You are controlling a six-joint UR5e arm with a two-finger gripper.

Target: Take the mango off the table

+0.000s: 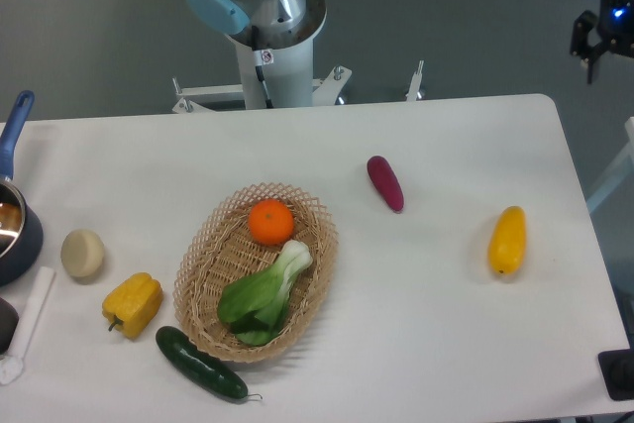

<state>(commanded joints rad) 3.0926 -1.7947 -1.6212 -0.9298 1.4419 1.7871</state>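
Observation:
The mango [507,240], a smooth yellow-orange oval, lies on the white table [446,344] near its right edge. My gripper [586,58] hangs high at the upper right, beyond the table's far right corner and well away from the mango. It is dark with a blue light and is partly cut off by the frame edge. Its two fingers stand apart with nothing between them.
A purple eggplant [385,182] lies left of the mango. A wicker basket [198,274] holds an orange [270,222] and bok choy [263,294]. A cucumber [201,365], yellow bell pepper [132,304], round pale item [82,253] and pot [12,225] sit at the left. The robot base [267,27] stands behind the table.

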